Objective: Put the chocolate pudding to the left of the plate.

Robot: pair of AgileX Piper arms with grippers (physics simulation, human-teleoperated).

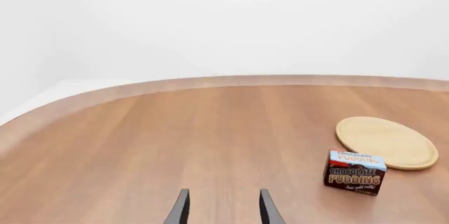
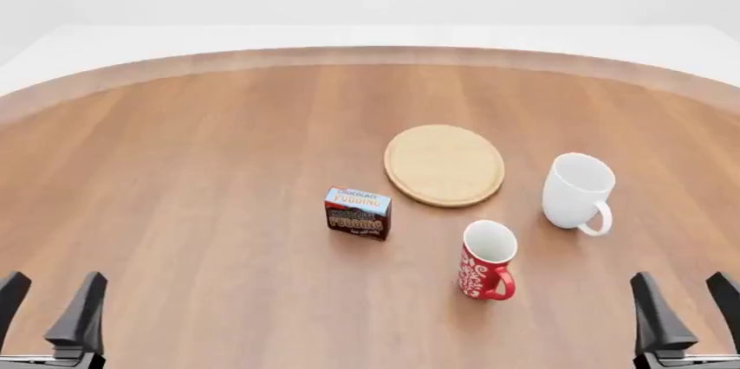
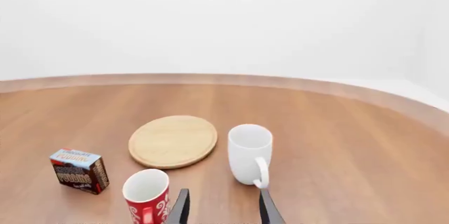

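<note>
The chocolate pudding (image 2: 357,212) is a small dark brown carton with a light blue top, standing upright on the table just in front and left of the plate (image 2: 445,164), a flat round tan wooden disc. Both also show in the left wrist view, the pudding (image 1: 354,172) beside the plate (image 1: 387,142), and in the right wrist view, pudding (image 3: 79,170) and plate (image 3: 173,140). My left gripper (image 2: 48,307) is open at the near left edge, far from the carton. My right gripper (image 2: 687,307) is open at the near right edge. Neither holds anything.
A white mug (image 2: 577,192) stands right of the plate, handle toward me. A red patterned mug (image 2: 487,260) stands in front of the plate, right of the pudding. The round wooden table's far edge (image 2: 370,55) curves across the back.
</note>
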